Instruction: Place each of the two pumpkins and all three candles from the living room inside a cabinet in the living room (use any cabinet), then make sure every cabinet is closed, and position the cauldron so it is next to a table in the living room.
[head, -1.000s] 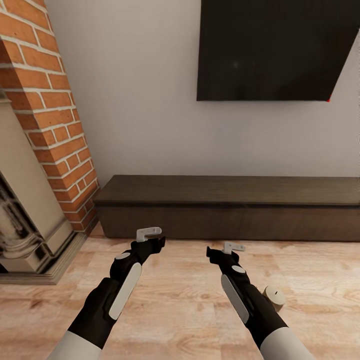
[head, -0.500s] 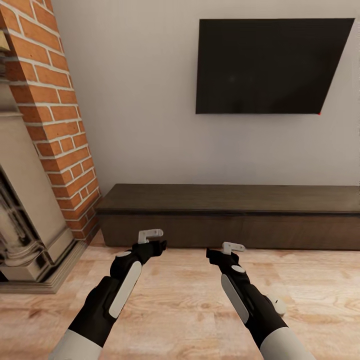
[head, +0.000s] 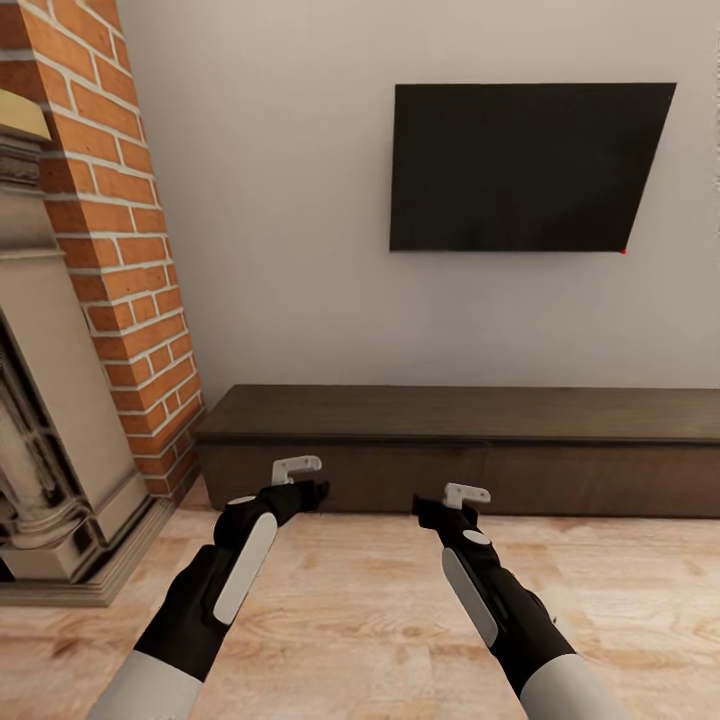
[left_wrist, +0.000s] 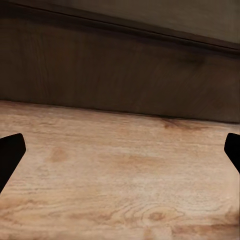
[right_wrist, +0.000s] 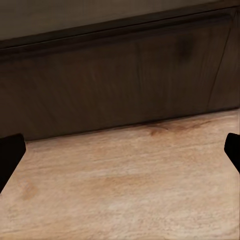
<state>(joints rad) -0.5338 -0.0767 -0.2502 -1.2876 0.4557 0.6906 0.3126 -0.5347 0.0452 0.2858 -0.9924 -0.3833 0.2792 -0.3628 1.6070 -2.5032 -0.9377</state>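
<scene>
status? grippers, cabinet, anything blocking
Left gripper and right gripper open, empty, above the floor. Cabinet ahead against the wall, fronts shut. Nothing between grippers and cabinet.

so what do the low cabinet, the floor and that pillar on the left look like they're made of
The cabinet looks like dark-brown wood or veneer with a matte finish: faint grain shows on its front in the wrist views. The floor looks like light wood planks, with knots and grain streaks. The pillar looks like red brick with pale mortar lines. All are simulator textures, so this is by look only.
</scene>
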